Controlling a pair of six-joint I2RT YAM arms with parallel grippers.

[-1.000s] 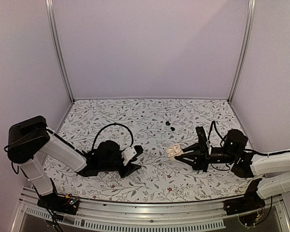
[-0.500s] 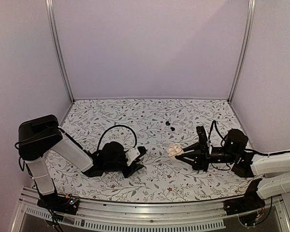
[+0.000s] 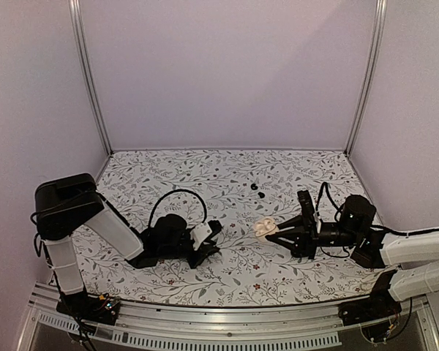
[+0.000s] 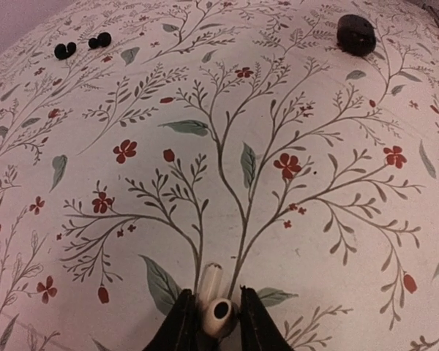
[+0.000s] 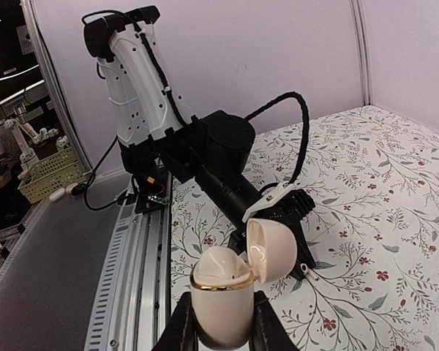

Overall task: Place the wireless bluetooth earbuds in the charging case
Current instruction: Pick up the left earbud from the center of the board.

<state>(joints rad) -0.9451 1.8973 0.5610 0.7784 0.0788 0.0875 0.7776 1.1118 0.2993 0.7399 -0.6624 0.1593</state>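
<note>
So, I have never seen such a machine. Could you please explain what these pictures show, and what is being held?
It is a robot: a left arm and a right arm, bolted at the near edge of a flower-patterned table. The wide picture comes from a fixed camera above and behind them. The two close pictures come from a camera on each wrist. The left end effector is closing on a white earbud. The right end effector is shut on an open cream charging case, which seems to have one earbud inside already. On the table lie two tiny black buds and a dark oval case.
</note>
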